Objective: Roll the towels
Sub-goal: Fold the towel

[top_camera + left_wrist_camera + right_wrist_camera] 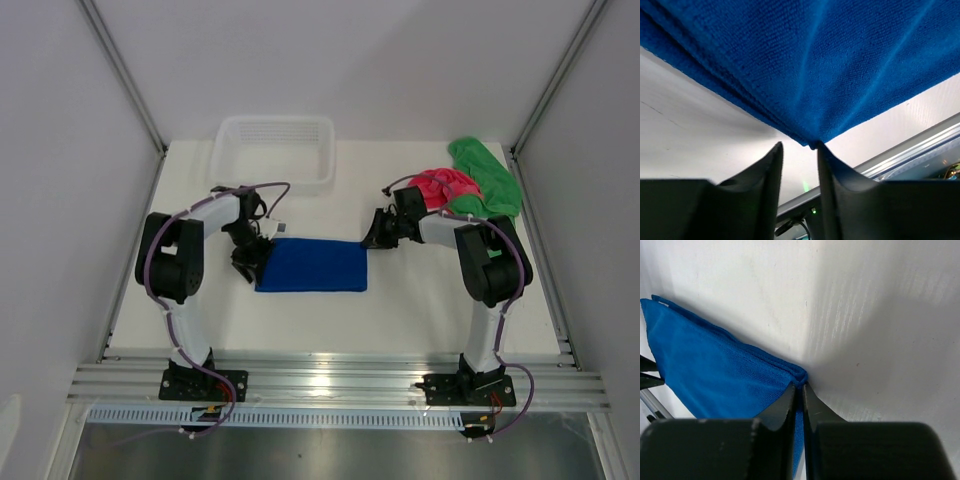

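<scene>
My left end effector (250,262) is standing open at the left short edge of the royal blue microfibre towel (310,265). In the left wrist view its two dark fingers (767,175) are sitting apart with a clear gap, and one towel corner is touching just at their tips. The towel is lying flat on the white tabletop (400,310) between my two arms. It is folded into a layered rectangle with its long side running left to right.

My right end effector (372,238) is gripping the far right corner of this towel. In the right wrist view its fingers are pressing almost together, with the blue corner pinched at the tips.

Farther back on the right, the crumpled pink-red microfibre towel (445,185) is lying just behind my right arm and touching the bright green microfibre towel (490,170), which is spreading toward the far right corner. At the far edge, beyond my left arm, the white plastic mesh basket (225,160) is standing upright.
</scene>
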`<state>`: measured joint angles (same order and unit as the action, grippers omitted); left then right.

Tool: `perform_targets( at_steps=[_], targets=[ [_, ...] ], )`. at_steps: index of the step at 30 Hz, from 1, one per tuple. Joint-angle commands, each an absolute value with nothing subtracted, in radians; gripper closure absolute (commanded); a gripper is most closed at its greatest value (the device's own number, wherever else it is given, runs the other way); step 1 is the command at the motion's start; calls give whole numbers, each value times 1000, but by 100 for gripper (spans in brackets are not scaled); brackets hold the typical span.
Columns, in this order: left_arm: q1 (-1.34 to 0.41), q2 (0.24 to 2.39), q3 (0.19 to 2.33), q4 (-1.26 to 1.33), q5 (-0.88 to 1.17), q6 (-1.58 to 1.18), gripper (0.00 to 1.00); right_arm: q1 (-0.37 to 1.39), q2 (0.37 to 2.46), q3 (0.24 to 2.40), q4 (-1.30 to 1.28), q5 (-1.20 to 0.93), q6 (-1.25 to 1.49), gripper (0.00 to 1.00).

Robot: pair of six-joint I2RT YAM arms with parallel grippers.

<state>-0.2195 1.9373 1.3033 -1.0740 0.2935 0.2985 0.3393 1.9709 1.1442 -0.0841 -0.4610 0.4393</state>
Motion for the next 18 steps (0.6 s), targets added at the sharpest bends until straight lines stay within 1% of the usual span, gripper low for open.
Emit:
perform_targets(
  at_steps=[1,5,9,12,13,14,17,18],
  targets=[
    [-218,1913,1345,-1097,282,316,61,339,1967,1098,-136,-426,443,95],
    [-216,1864,1388,-1121,305,324,57,318,1918,1031,-137,-393,503,100],
    [-216,1841,1482,-1166,310,330,55,304,1791,904,-169,-321,555,100],
    [-215,1845,1506,-1175,298,331,55,365,1686,795,-215,-279,563,100],
    [-213,1850,1508,-1175,295,333,55,418,1660,767,-231,-269,575,99],
    [-212,1851,1512,-1175,293,333,55,451,1637,717,-250,-270,583,98],
    [-204,1856,1514,-1175,293,331,55,612,1550,683,-363,-256,586,87],
    [-201,1856,1516,-1174,295,327,55,645,1516,690,-452,-258,562,73]
  ],
)
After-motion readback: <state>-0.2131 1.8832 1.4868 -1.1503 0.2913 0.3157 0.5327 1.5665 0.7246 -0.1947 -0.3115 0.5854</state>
